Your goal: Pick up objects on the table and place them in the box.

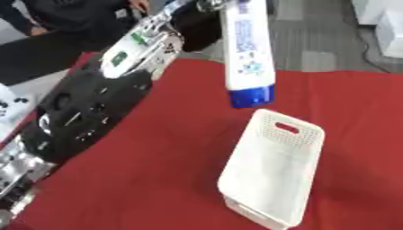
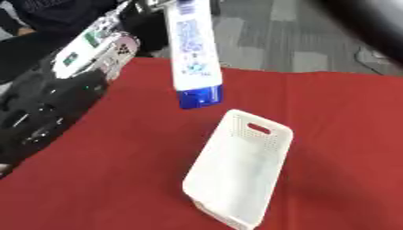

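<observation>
White and blue, the tube hung cap-down from our left hand, long axis nearly upright, just above the far end of the white box. We couldn't tell how the fingers sat. Our right hand wasn't showing.

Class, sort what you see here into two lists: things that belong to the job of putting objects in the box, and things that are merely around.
Part of the job:
white tube with a blue cap, hanging cap-down above the box
white box
left arm

Merely around:
red tablecloth
grey floor
</observation>
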Robot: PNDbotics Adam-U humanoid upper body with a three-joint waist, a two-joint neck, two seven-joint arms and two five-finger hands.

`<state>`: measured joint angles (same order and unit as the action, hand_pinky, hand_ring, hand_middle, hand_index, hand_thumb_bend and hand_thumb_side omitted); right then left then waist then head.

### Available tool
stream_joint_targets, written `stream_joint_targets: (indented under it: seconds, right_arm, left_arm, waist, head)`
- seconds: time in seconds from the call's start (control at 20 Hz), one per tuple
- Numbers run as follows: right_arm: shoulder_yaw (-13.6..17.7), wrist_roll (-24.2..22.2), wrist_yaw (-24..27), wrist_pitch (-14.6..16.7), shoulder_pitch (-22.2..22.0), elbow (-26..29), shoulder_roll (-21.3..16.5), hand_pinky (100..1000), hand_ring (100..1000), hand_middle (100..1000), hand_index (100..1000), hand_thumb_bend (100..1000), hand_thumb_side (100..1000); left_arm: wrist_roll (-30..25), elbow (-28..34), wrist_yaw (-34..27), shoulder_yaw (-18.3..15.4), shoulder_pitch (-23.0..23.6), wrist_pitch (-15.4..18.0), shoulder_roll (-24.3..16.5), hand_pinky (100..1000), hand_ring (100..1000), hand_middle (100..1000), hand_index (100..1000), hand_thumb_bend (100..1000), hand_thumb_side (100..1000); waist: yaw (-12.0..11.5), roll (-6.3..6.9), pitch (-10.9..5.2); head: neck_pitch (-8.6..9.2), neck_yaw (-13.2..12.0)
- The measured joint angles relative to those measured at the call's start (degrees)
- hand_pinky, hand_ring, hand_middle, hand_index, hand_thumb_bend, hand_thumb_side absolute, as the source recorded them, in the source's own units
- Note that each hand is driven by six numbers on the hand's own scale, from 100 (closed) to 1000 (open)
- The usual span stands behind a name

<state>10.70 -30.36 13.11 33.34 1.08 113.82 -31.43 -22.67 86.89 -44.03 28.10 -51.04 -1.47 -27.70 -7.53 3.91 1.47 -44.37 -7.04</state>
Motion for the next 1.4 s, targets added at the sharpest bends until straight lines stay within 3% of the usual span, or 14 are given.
stream_joint_targets:
  seconds: [0.6,1.1,1.25,1.35,1.4]
  right_arm:
    - [0.27,-0.21,0.57,-0.21,0.5,0.0,-0.13,165,336,396,402,100,1000]
    - [0.27,-0.29,1.07,-0.29,0.93,0.0,-0.46,165,336,395,402,100,1000]
    - [0.27,-0.31,1.18,-0.31,0.94,0.0,-0.47,165,336,396,402,100,1000]
    - [0.27,-0.39,1.35,-0.39,0.96,0.0,-0.47,166,336,396,402,100,1000]
    - [0.27,-0.42,1.46,-0.42,0.98,0.0,-0.47,166,336,396,401,100,1000]
  left_arm:
    - [-1.79,0.8,0.2,3.12,1.72,-1.26,0.12,100,100,100,285,100,609]
    - [-4.29,-0.99,4.0,5.47,2.63,0.25,0.08,100,100,100,291,100,613]
    - [-3.84,-1.71,6.89,5.52,2.83,2.85,0.08,100,100,100,359,100,615]
    - [-3.33,-2.26,9.24,5.65,3.12,5.23,0.07,100,100,100,508,100,629]
    - [-3.11,-2.59,10.55,5.85,3.19,6.48,0.07,100,100,190,604,100,703]
  waist:
    - [0.39,0.03,0.01]
    - [0.7,0.04,0.04]
    - [0.74,0.05,0.04]
    - [0.77,0.08,0.04]
    - [0.84,0.13,0.04]
  head:
    - [0.0,0.02]
    - [0.0,0.01]
    - [0.0,0.01]
    - [0.0,0.01]
    - [0.0,0.01]
